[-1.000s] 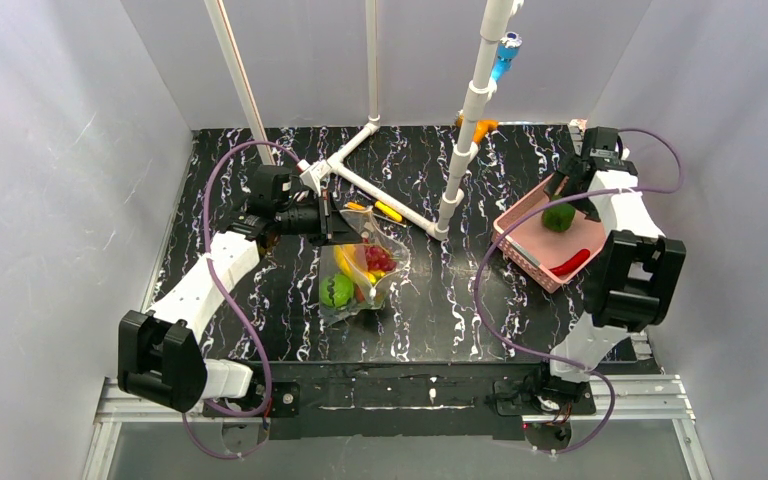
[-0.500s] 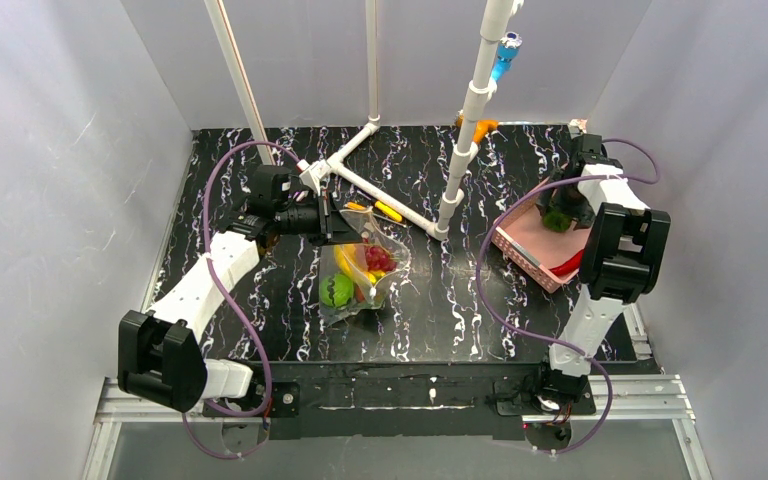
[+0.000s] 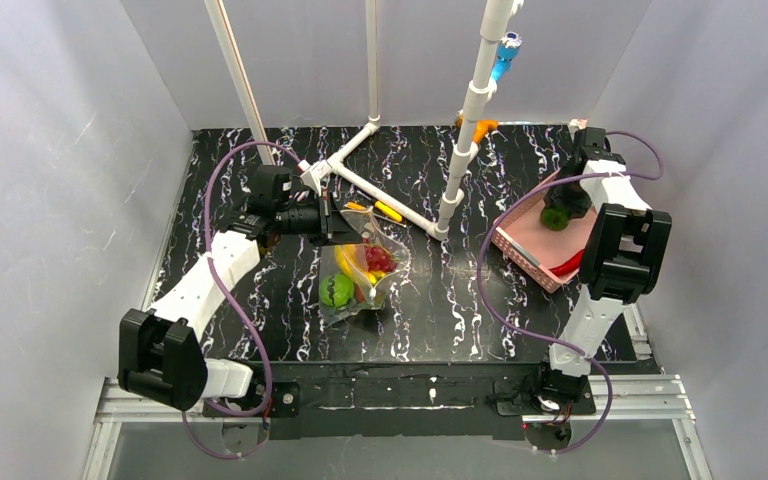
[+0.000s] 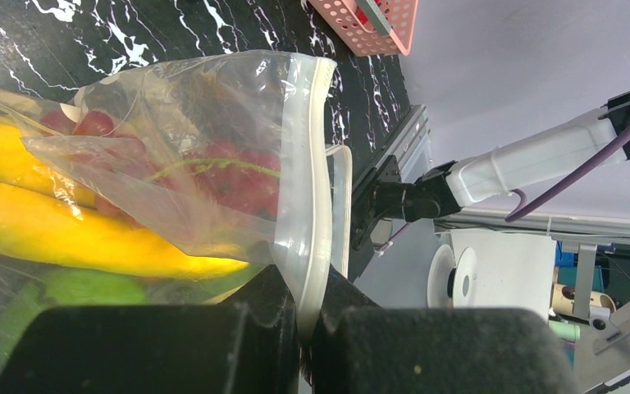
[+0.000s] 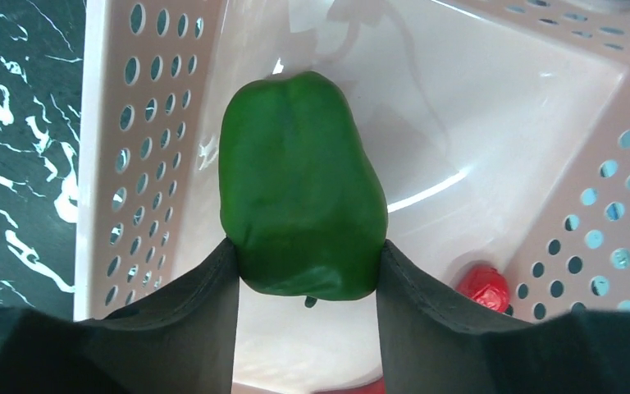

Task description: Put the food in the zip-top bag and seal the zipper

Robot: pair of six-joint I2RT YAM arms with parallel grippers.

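**Over the basket (image 3: 532, 238), a green pepper (image 3: 557, 219) is gripped**

Top view: the zip-top bag (image 3: 365, 272), partly filled, is held at the centre by the left gripper (image 3: 345, 222). Left wrist: the zipper (image 4: 318, 148) edge is pinched between shut jaws. Right wrist: the green pepper is clamped by the right gripper (image 5: 303, 275); it has yet to be carried to the bag mouth.

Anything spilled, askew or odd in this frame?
Nothing stands out. The left gripper pinches the bag at its mouth edge, with food inside and none loose on the table. The right gripper grips a green pepper at the basket.
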